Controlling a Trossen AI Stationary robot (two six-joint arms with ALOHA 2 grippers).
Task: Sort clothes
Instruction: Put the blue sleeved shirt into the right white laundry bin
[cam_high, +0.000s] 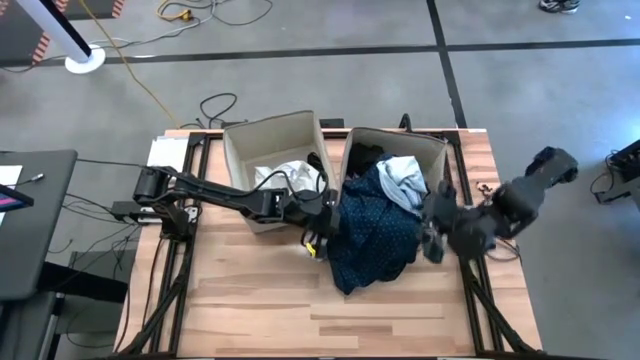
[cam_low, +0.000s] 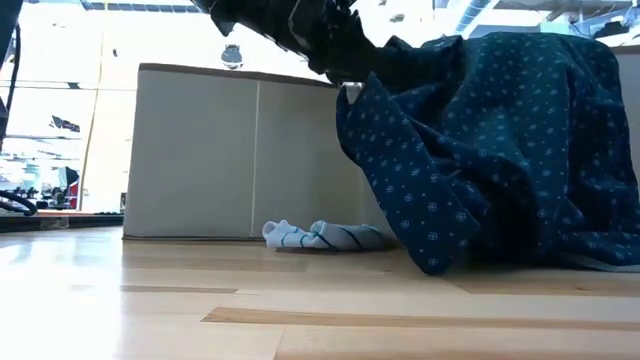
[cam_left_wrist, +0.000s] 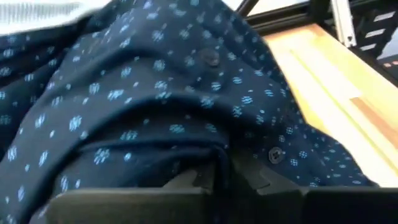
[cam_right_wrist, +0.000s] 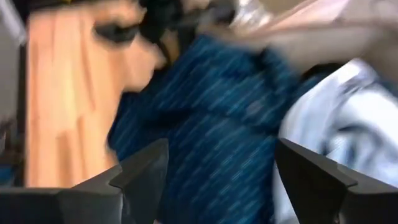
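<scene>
A navy dotted shirt (cam_high: 375, 232) hangs out of the right beige box (cam_high: 432, 150) and spreads onto the table; it also fills the right half of the low view (cam_low: 500, 150). A light blue garment (cam_high: 405, 178) and a black one (cam_high: 365, 155) lie in that box. A white garment (cam_high: 285, 178) lies in the left beige box (cam_high: 262, 135). My left gripper (cam_high: 325, 222) is shut on the shirt at its left edge. My right gripper (cam_right_wrist: 233, 171) is open and empty beside the shirt's right edge. My left gripper holds the navy dotted shirt by a bunch of cloth at its left edge (cam_low: 375, 75), coming level from the table's left. The cloth fills most of the left wrist view (cam_left_wrist: 205, 143), with the fingers showing along the bottom edge. That edge is raised; the shirt's lower part (cam_low: 440, 255) rests on the table.
A small white sock with teal stripes (cam_low: 322, 237) lies on the table in front of the left box. Bare wood (cam_high: 260, 300) lies toward the near edge. The table's metal frame rails (cam_high: 480, 290) run along both sides.
</scene>
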